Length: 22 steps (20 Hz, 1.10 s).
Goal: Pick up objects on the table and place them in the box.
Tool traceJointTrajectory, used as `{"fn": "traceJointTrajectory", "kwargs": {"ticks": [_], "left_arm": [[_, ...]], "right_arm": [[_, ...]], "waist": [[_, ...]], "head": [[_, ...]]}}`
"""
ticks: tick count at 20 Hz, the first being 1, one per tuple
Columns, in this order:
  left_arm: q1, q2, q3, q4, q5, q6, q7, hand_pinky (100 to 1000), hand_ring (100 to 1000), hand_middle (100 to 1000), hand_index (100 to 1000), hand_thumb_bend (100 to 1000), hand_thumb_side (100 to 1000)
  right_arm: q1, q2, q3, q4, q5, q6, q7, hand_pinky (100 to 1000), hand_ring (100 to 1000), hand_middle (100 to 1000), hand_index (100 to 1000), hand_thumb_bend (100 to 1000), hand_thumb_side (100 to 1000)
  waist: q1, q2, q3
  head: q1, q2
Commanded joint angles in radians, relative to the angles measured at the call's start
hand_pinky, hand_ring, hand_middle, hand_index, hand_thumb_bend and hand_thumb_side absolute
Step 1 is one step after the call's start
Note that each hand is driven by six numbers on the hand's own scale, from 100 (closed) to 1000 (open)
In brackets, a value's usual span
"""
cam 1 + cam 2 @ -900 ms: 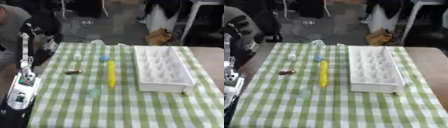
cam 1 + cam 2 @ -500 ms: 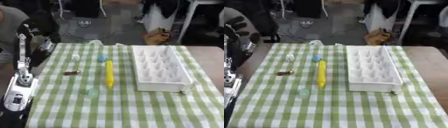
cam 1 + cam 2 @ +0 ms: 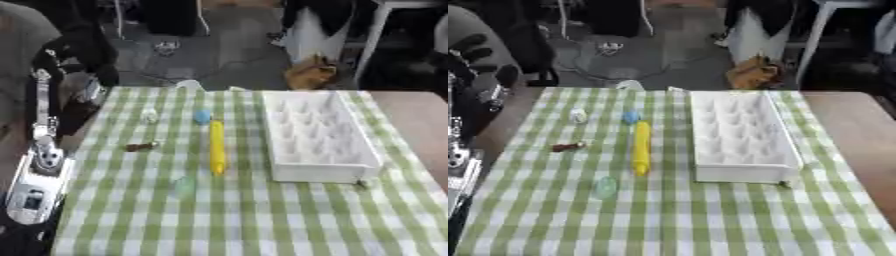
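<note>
A white box (image 3: pixel 324 175) with a dimpled floor stands on the right half of the green checked table (image 3: pixel 262 225). Left of it lies a long yellow object (image 3: pixel 216 147), pointing away from me. A small blue thing (image 3: pixel 202 117) sits at its far end. Further left are a pale clear piece (image 3: pixel 150 116) and a small brown piece (image 3: pixel 140 147). A greenish see-through piece (image 3: pixel 185 186) lies nearer me. My left hand (image 3: pixel 483 52) hangs raised past the table's left edge, fingers relaxed and holding nothing. My right hand does not show.
My left forearm (image 3: pixel 39 175) runs along the table's left edge. A small white thing (image 3: pixel 188 85) sits at the far edge, and a tiny dark thing (image 3: pixel 360 185) lies by the box's near right corner. Chairs and a brown bag stand on the floor beyond.
The whole picture has shifted slightly, so the camera moved. Nothing on the table has moved, and my left arm stays at the left edge.
</note>
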Motion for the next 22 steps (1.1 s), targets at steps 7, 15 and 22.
{"fn": "traceJointTrajectory", "kwargs": {"ticks": [7,15,22], "left_arm": [[-0.019,0.012,0.004,-0.015,-0.003,0.001,-0.007,709,800,797,876,797,626],[-0.040,0.054,0.001,0.017,-0.103,0.085,-0.079,705,795,765,871,710,513],[-0.105,0.175,-0.030,0.121,-0.345,0.204,-0.350,718,761,742,848,397,305]], "right_arm": [[-0.011,-0.021,-0.002,-0.022,-0.005,0.000,0.003,722,781,801,943,170,447],[-0.011,-0.024,-0.003,-0.020,-0.002,0.001,0.002,720,778,797,942,175,446],[-0.010,-0.030,0.000,-0.018,-0.003,0.000,0.010,719,774,792,941,173,445]], "waist": [[0.013,0.014,0.001],[0.013,0.012,-0.002],[0.016,0.007,-0.010]], "head": [[-0.006,0.005],[-0.014,0.005],[-0.016,0.005]]}}
